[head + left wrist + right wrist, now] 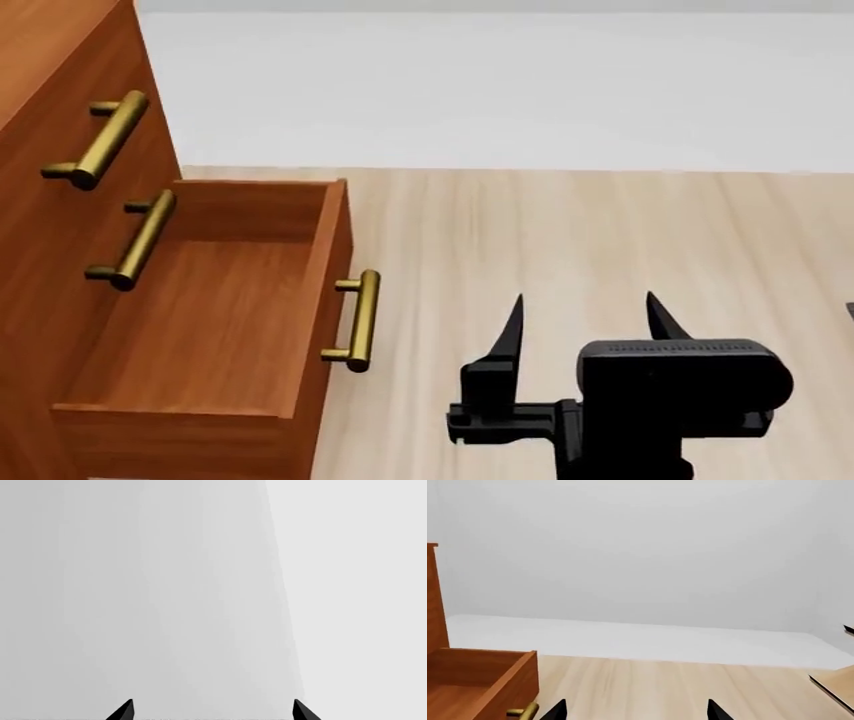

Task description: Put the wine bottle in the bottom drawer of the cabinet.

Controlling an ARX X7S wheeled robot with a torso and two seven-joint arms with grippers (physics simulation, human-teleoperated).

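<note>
Pale wood floor [561, 240] beside the pulled-out bottom drawer [214, 330], right end effector [587, 325] spread wide, empty, touching nothing.

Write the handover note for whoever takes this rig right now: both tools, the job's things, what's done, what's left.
Left tool: tips apart, nothing between them, facing a blank wall.
Right tool: open and empty, held above the wooden floor beside the drawer.
Cabinet: at the left of the head view. Bottom drawer is pulled out and empty; its brass handle faces the right tool.
Wine bottle: not in any view.
Done: drawer opened.
Left: find the bottle, grasp it, place it in the drawer.
</note>
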